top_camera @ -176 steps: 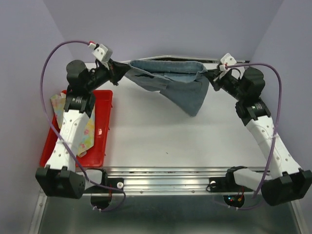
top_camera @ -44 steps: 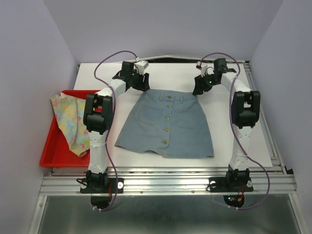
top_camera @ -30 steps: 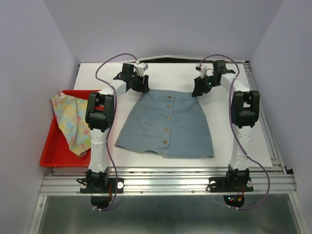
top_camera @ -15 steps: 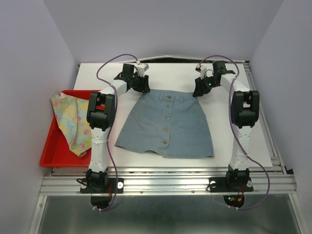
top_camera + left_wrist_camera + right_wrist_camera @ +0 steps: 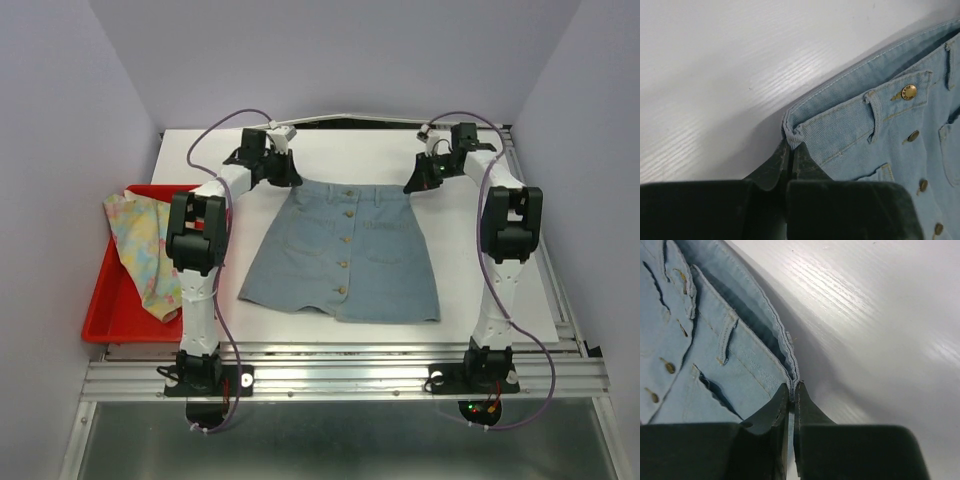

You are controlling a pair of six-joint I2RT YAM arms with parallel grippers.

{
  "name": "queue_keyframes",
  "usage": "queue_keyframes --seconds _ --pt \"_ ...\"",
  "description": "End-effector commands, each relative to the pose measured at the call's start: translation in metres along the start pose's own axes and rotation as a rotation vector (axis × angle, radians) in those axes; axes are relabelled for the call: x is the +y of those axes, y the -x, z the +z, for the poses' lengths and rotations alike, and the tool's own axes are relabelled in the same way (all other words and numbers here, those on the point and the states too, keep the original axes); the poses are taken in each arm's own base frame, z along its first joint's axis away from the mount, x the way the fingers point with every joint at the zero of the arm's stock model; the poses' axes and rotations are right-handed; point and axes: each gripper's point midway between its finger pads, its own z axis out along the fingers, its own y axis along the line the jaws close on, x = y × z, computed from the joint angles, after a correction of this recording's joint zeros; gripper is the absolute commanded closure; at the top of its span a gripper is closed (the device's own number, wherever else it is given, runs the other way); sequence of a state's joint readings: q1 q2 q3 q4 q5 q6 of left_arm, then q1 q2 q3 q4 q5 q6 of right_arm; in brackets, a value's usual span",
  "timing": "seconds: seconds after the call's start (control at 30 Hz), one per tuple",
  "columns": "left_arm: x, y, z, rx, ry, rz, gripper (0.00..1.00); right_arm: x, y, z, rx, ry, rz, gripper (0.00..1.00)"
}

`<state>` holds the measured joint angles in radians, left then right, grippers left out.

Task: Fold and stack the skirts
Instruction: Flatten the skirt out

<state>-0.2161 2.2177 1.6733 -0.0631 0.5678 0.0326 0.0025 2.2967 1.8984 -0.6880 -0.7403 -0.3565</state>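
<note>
Red tray [image 5: 108, 318] holds floral skirt [image 5: 145, 245], near denim skirt [image 5: 345, 255]

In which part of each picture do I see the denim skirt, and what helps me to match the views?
Top external: denim skirt, flat in the picture's middle.
Left wrist: denim skirt on the right, waistband corner in the left pincer.
Right wrist: denim skirt on the left, waistband corner in the right pincer.
Shared landmark: the button row.

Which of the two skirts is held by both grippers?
The light blue denim skirt, its waistband corners pinched by the left gripper and right gripper. The floral skirt lies in the red tray.
</note>
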Motion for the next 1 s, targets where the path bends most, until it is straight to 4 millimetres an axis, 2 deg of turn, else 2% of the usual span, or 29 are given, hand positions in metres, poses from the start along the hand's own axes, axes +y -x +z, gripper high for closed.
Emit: queue_keyframes --seconds 0.0,0.07,0.2,0.23,0.3,0.33,0.37,0.4,0.43,0.47,0.53,0.57,0.6,0.63,0.7,0.73,0.77,0.8,0.83,0.87,0.9,0.93,0.97 --pt "-0.002 0.08 -0.051 -0.208 -0.015 -0.039 1.0 -0.026 0.047 -0.06 -0.156 -0.064 0.08 0.99" --pt "0.006 0.081 -0.042 -0.186 -0.01 -0.059 1.0 -0.04 0.033 -0.045 -0.114 -0.07 0.13 0.99" --pt "0.014 0.09 -0.012 -0.186 -0.043 -0.122 1.0 -0.058 0.019 -0.022 -0.104 -0.077 0.215 0.99" --pt "0.016 0.094 -0.009 -0.194 -0.032 -0.116 0.91 -0.065 0.018 -0.019 -0.104 -0.104 0.229 0.99" --pt "0.021 0.106 -0.001 -0.224 -0.001 -0.083 0.83 -0.08 0.018 -0.013 -0.118 -0.149 0.234 0.99" --pt "0.023 0.112 0.0 -0.238 0.01 -0.077 0.54 -0.085 0.017 -0.011 -0.119 -0.168 0.238 0.99" --pt "0.026 0.125 -0.001 -0.265 0.03 -0.065 0.43 -0.092 0.019 -0.011 -0.122 -0.2 0.244 0.99" --pt "0.028 0.131 -0.004 -0.278 0.048 -0.058 0.37 -0.098 0.016 -0.009 -0.116 -0.221 0.258 0.99" --pt "0.031 0.137 -0.008 -0.292 0.079 -0.025 0.21 -0.104 0.01 -0.004 -0.104 -0.236 0.278 0.99" --pt "0.031 0.142 -0.014 -0.302 0.098 -0.004 0.14 -0.112 0.003 -0.004 -0.087 -0.283 0.285 0.99" --pt "0.021 0.145 -0.033 -0.305 0.125 0.03 0.13 -0.118 -0.005 -0.011 -0.063 -0.343 0.272 0.99" --pt "0.014 0.14 -0.039 -0.295 0.137 0.051 0.13 -0.125 -0.013 -0.017 -0.038 -0.41 0.273 0.99" --pt "0.007 0.127 -0.054 -0.268 0.157 0.042 0.13 -0.126 -0.037 -0.02 0.009 -0.434 0.298 0.99" --pt "0.003 0.119 -0.061 -0.252 0.163 0.044 0.14 -0.12 -0.034 -0.033 0.01 -0.461 0.273 0.99" --pt "-0.008 0.092 -0.08 -0.202 0.191 0.042 0.14 -0.114 -0.053 -0.047 0.062 -0.513 0.258 0.99" --pt "-0.01 0.079 -0.085 -0.171 0.203 0.037 0.13 -0.104 -0.085 -0.047 0.135 -0.504 0.257 0.99" --pt "-0.021 0.08 -0.101 -0.175 0.194 0.078 0.13 -0.097 -0.081 -0.066 0.125 -0.55 0.229 0.99" --pt "-0.029 0.052 -0.099 -0.114 0.152 0.071 0.13 -0.092 -0.092 -0.072 0.15 -0.569 0.222 0.99" --pt "-0.036 0.043 -0.101 -0.098 0.133 0.077 0.13 -0.084 -0.12 -0.075 0.222 -0.568 0.208 0.99" --pt "-0.057 0.038 -0.104 -0.089 0.099 0.124 0.13 -0.074 -0.122 -0.086 0.228 -0.578 0.193 0.99" --pt "-0.069 0.014 -0.099 -0.034 0.073 0.138 0.13 -0.07 -0.129 -0.091 0.247 -0.584 0.178 0.99" --pt "-0.078 0.005 -0.097 -0.01 0.077 0.16 0.14 -0.063 -0.147 -0.093 0.29 -0.574 0.169 0.99" --pt "-0.087 -0.005 -0.093 0.014 0.07 0.179 0.17 -0.059 -0.151 -0.098 0.301 -0.582 0.164 0.99"
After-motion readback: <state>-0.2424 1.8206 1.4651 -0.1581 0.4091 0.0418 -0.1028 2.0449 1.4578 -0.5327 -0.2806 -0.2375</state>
